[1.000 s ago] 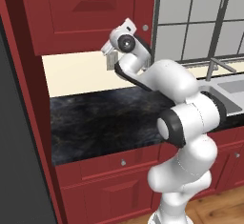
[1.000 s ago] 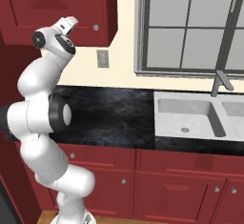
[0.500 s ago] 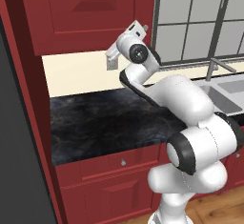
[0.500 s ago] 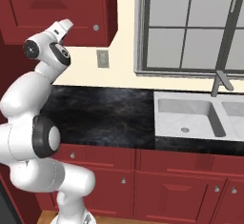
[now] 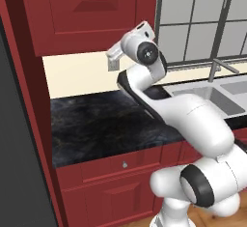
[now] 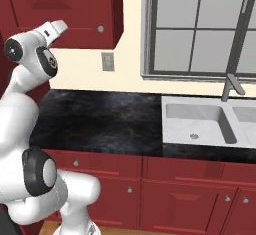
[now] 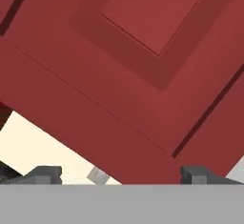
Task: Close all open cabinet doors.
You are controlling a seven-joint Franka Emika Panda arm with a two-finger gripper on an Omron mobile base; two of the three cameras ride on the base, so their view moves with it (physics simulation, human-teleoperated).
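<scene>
Door ahead and above: your tool points up at the cabinet door's lower rail, jaws spread wide and grasping nothing. The door hangs above the bench, left of the window, its long axis vertical. Your arm is raised, wrist bent toward the panel.

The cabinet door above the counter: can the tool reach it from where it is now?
Probably yes. The open tool is raised close to the cabinet door, and nothing stands between them.
</scene>
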